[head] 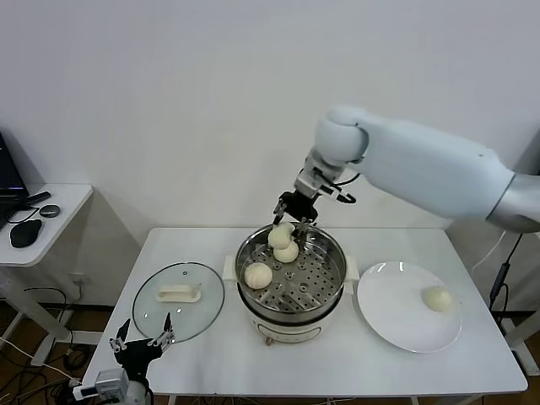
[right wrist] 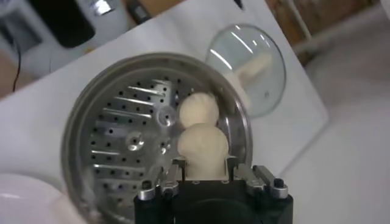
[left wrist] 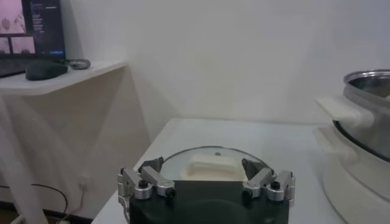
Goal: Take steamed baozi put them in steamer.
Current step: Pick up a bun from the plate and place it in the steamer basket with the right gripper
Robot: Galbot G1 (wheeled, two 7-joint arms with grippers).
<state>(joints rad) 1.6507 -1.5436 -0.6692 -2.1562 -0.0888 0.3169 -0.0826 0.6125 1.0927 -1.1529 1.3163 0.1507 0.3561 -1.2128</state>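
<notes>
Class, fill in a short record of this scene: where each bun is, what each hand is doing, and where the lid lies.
right hand: shut on a bun, over the back part of the steamer tray
buns in steamer: two on the tray
bun on plate: one
left hand: open, idle, low near the table's front-left corner
lid: flat on table, left of steamer

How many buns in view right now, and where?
4. One on the steamer tray at the robot's left; one on the tray toward the back; one gripped by the right hand just above it; one on the white plate. None seem hidden.
</notes>
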